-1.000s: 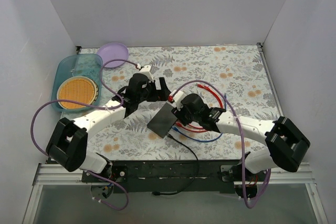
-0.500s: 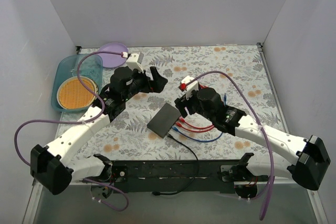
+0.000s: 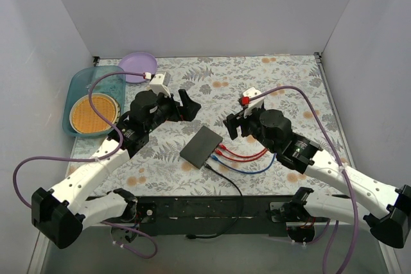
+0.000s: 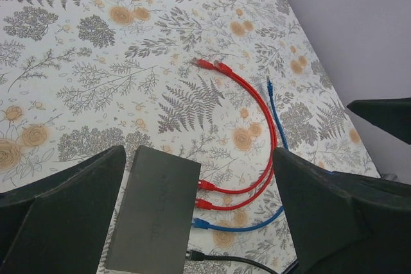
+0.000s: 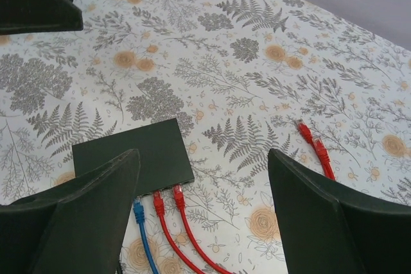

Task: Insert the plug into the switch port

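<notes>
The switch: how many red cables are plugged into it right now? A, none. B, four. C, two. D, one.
C: two red cables are plugged into the edge of the switch, next to one blue cable.

Lab rig w/ white enclosure walls (image 3: 212, 4)

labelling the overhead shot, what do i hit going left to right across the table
orange woven disc → purple plate → switch → right hand
</notes>
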`<state>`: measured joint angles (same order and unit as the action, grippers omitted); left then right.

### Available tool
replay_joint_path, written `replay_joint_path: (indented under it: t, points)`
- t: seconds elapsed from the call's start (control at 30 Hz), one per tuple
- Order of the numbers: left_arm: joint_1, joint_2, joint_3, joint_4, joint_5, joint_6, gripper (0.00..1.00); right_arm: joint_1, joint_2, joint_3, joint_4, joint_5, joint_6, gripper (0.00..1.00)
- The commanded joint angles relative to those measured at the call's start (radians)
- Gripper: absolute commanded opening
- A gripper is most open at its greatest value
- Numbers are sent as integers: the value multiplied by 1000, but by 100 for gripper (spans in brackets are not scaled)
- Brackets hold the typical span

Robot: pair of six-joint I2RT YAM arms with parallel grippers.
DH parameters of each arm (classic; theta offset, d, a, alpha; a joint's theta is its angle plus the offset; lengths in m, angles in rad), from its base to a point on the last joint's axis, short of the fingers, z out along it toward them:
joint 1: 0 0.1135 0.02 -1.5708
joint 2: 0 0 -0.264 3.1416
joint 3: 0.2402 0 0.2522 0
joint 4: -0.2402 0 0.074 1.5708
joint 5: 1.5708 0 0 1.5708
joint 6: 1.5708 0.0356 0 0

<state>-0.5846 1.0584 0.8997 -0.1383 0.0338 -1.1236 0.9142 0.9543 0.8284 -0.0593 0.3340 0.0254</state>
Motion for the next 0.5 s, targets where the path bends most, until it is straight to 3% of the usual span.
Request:
replay_joint_path:
  t: [0.0,0.2,0.47]
  points:
    - [2,-32,-7,8,0,4,98,2,-34,-3,0,94,34,87]
    - [2,-61,-25,23,-20,18,98,2,-60,-20,1,187,44,88]
    - [2,-104,-73,85,29,48,98,-8,-126,-90,26,494,131,96]
